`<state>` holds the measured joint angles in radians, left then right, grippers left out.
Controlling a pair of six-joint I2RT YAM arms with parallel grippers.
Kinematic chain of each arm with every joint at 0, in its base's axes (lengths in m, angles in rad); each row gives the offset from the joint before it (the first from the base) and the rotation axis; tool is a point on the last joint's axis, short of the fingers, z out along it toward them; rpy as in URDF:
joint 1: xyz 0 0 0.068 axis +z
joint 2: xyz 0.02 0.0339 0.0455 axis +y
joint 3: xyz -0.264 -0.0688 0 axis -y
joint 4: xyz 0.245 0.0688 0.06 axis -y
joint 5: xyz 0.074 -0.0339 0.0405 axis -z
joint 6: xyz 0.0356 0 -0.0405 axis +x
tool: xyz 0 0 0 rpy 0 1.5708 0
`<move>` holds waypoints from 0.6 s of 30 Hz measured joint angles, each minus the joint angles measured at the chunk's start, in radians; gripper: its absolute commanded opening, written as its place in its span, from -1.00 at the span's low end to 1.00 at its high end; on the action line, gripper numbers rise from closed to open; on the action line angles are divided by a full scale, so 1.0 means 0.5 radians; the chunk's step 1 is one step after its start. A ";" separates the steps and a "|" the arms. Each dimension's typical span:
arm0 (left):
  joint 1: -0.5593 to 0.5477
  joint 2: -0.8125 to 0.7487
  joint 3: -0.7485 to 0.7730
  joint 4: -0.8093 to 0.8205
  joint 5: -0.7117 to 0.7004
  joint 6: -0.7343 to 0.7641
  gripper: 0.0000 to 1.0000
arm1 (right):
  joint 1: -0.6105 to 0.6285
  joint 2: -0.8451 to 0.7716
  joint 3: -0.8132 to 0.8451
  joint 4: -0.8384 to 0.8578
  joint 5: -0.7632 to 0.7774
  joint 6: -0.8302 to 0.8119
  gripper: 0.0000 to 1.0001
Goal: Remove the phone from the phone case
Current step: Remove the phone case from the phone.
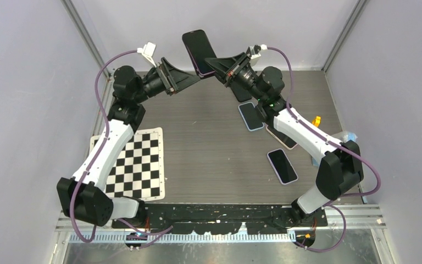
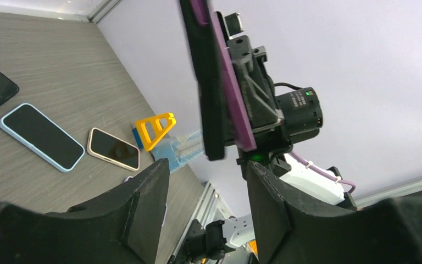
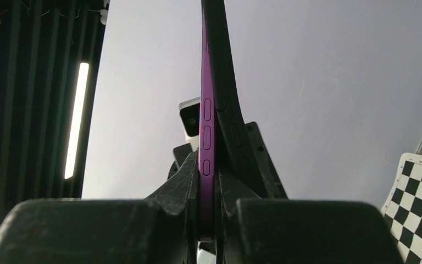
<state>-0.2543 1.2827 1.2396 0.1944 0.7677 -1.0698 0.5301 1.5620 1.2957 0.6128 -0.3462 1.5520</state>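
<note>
My right gripper point(image 1: 218, 67) holds the phone up in the air at the back of the table. In the right wrist view the purple phone point(image 3: 206, 126) stands edge-on, clamped between the jaws of that gripper point(image 3: 215, 181). The black phone case point(image 3: 228, 110) bows away from the phone's right side. From the left wrist view, the black case point(image 2: 206, 82) faces me with the purple phone point(image 2: 235, 99) behind it. My left gripper point(image 2: 207, 176) is open just below the case's lower end, with nothing between its fingers. It is the left gripper point(image 1: 189, 77) just left of the phone point(image 1: 199, 50).
Other phones lie flat on the right: a black one point(image 1: 243, 93), a blue-cased one point(image 1: 250, 115), a beige one point(image 1: 282, 137) and a lilac one point(image 1: 282, 165). A yellow object point(image 1: 316, 120) sits near the right wall. A checkerboard sheet point(image 1: 137, 163) lies at the left.
</note>
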 measured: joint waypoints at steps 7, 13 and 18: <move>0.000 0.142 0.034 0.085 0.040 -0.084 0.16 | 0.002 0.000 0.036 -0.018 -0.014 0.045 -0.99; 0.000 0.181 0.060 0.098 0.037 -0.121 0.36 | 0.000 0.000 0.038 -0.032 -0.034 0.045 -0.99; 0.000 0.200 0.098 0.041 0.012 -0.134 0.00 | 0.002 0.000 0.039 -0.039 -0.043 0.034 -0.99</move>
<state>-0.2543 1.3827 1.2888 0.2150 0.7738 -1.1366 0.5308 1.5620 1.3151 0.5934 -0.3679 1.5692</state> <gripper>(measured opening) 0.618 0.141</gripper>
